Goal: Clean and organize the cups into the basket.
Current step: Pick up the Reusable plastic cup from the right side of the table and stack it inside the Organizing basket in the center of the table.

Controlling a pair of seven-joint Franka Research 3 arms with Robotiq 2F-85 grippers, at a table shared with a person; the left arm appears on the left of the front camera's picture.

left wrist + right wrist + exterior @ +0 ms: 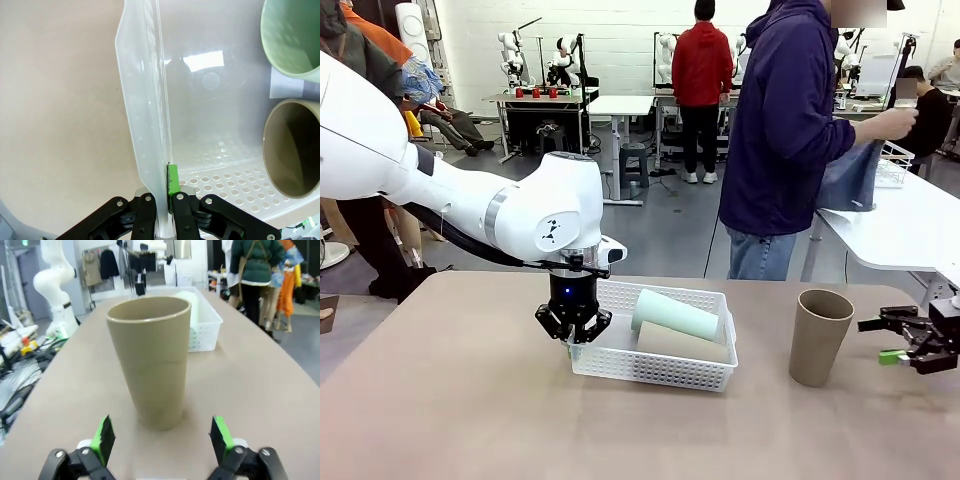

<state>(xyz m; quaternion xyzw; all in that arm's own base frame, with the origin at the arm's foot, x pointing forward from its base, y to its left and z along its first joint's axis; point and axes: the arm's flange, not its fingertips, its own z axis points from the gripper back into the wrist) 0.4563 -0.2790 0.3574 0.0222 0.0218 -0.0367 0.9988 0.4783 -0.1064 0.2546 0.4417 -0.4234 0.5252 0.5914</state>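
My left gripper (pixel 572 336) is shut on the left rim of the white basket (pixel 655 372). In the left wrist view the basket's wall (pixel 144 100) stands pinched between the fingers of that gripper (pixel 165 192). One tan cup (pixel 682 344) lies on its side in the basket; its open mouth (pixel 294 147) faces the wrist camera. A second tan cup (pixel 818 337) stands upright on the table right of the basket. My right gripper (pixel 903 341) hangs open just right of it. In the right wrist view this cup (pixel 150 357) stands ahead of the spread fingers of that gripper (pixel 162 439), untouched.
A pale green cup (pixel 675 313) lies in the basket beside the tan one, its mouth (pixel 292 40) also towards the wrist camera. A person at the far side holds a blue cloth (pixel 850 175) by a white wire rack (pixel 895 160) on a second table.
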